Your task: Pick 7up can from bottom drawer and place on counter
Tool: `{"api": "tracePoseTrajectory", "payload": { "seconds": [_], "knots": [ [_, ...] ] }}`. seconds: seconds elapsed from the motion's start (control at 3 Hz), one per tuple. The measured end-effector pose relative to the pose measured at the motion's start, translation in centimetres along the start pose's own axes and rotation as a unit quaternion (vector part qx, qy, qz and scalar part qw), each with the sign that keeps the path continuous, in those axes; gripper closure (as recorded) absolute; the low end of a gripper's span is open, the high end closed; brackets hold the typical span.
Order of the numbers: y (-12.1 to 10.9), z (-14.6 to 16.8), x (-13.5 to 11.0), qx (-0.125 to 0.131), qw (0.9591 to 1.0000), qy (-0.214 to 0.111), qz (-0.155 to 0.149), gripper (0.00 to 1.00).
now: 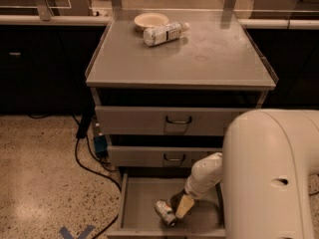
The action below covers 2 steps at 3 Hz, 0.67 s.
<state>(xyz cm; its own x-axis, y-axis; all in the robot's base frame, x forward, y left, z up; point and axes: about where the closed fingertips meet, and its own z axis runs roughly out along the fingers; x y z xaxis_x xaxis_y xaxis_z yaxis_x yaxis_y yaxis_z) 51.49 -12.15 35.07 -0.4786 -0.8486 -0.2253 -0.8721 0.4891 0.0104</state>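
Reaching down into the bottom drawer (pixel 140 203), the gripper (pixel 181 208) sits low near the drawer's front, on a white arm (pixel 205 176) slanting in from the right of the view. The 7up can (pixel 165 212) lies on its side on the drawer floor, just left of the gripper tip (touching or barely apart, unclear which), its long axis running diagonally from back-left to front-right. The gripper is not pinching the can; whether it is spread or closed cannot be told. Bare floor separates the can from the drawer's left wall. The middle drawer (pixel 149 157) sits just behind and above, so lifting probably means pulling forward first. The counter (pixel 199 59) lies well above, with a bottle (pixel 164 33) and bowl (pixel 150 20) at its back and open space in front.
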Motion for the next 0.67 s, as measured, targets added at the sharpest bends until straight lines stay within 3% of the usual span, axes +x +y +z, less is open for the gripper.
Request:
{"api": "tracePoseTrajectory", "payload": {
  "seconds": [0.33,0.67],
  "knots": [
    [1.7,3.9,-0.5,-0.063,0.9963,-0.049,0.033,0.00],
    [2.1,8.6,-1.4,-0.104,0.9903,-0.092,0.015,0.00]
  ]
}}
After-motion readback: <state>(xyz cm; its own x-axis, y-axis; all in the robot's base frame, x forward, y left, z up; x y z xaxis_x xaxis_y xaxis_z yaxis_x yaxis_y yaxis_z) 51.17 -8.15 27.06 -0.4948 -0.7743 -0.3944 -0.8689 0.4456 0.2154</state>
